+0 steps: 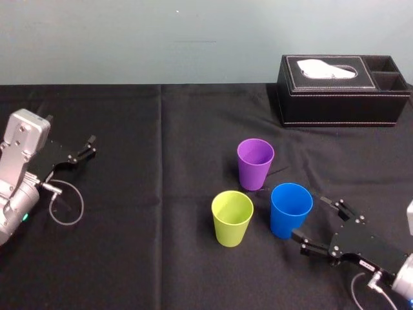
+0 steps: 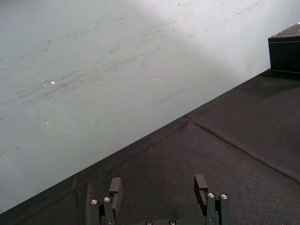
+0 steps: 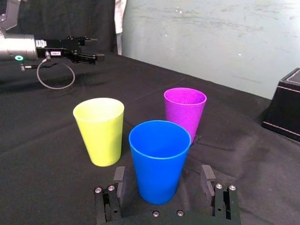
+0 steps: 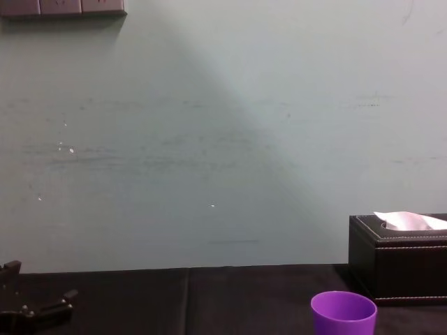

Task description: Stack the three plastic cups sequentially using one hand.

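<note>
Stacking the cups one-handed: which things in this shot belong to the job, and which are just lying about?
Part of the job:
- blue cup, just ahead of the fingers of the open right gripper
- yellow-green cup
- purple cup

Lying about:
- black tissue box, far right
- left gripper, parked open at the left

Black leather-look tissue box (image 1: 342,90) w/ white stitching sits far right on the table, close to the wall. A white tissue (image 1: 326,68) pokes out its top slot & there are two open compartments (image 1: 387,71) at its right end. Table's under a black cloth (image 1: 161,258) w/ one crease (image 1: 161,161) running front to back; behind it is a scuffed pale grey-green wall (image 1: 129,39), w/ a grey panel (image 4: 63,7) high up on the left.
</note>
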Motion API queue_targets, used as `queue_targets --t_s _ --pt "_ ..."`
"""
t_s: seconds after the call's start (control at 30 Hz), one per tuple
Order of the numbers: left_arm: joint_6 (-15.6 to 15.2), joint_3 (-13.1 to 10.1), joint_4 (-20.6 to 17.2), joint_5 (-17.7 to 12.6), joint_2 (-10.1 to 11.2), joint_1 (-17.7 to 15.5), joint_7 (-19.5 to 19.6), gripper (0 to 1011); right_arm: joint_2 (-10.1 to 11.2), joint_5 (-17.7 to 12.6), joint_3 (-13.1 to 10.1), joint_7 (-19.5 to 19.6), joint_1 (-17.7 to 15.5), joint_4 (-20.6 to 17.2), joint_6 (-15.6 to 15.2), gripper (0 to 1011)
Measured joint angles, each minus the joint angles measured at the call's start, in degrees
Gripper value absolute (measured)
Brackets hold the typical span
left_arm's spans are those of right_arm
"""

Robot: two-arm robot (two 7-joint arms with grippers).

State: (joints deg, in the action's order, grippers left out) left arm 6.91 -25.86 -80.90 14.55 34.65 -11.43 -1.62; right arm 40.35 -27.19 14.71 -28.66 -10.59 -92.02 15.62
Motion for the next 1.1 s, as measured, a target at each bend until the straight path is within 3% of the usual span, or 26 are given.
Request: queue_targets --t_s 0.67,1.1 --pt "0.0 0.0 0.0 0.0 0.0 0.0 0.0 1011 -5.6 2.5 2.0 -3.8 7.7 5.0 -4.4 1004" --pt "0.0 0.0 0.0 0.0 0.0 0.0 0.0 1011 -6.9 3.3 2.8 -4.7 9.5 6.0 -4.8 1004"
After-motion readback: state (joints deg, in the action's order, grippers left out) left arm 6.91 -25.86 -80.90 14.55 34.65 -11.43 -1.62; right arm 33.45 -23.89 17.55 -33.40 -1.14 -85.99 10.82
